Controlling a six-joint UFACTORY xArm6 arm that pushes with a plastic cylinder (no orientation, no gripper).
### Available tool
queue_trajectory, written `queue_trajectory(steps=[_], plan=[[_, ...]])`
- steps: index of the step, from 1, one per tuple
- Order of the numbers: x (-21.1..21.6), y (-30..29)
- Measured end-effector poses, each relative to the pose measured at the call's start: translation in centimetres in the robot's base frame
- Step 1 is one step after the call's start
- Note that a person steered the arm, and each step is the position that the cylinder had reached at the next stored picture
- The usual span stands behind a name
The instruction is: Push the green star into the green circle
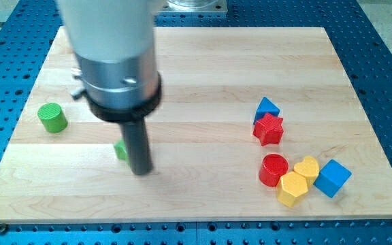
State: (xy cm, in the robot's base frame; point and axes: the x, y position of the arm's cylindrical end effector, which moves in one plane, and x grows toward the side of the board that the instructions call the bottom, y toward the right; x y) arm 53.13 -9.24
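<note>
1. Green star (120, 150) sits in the lower left of the frame, mostly hidden behind the rod, with only a sliver showing.
2. My tip (141, 171) rests touching the star's right side; there are no fingers, just a plain rod.
3. The green circle (52, 117) stands well apart, further left and slightly higher, with bare wooden board (203, 61) between.
4. At the right cluster a blue triangle (267, 108), red star (269, 129), red circle (273, 169), two yellow blocks (299, 180) and a blue cube (332, 178).
</note>
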Motion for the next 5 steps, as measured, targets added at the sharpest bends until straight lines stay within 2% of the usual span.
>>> queue_trajectory(steps=[1,2,5], plan=[[-5.6,1.0],[-4.7,4.7],[-4.7,4.1]])
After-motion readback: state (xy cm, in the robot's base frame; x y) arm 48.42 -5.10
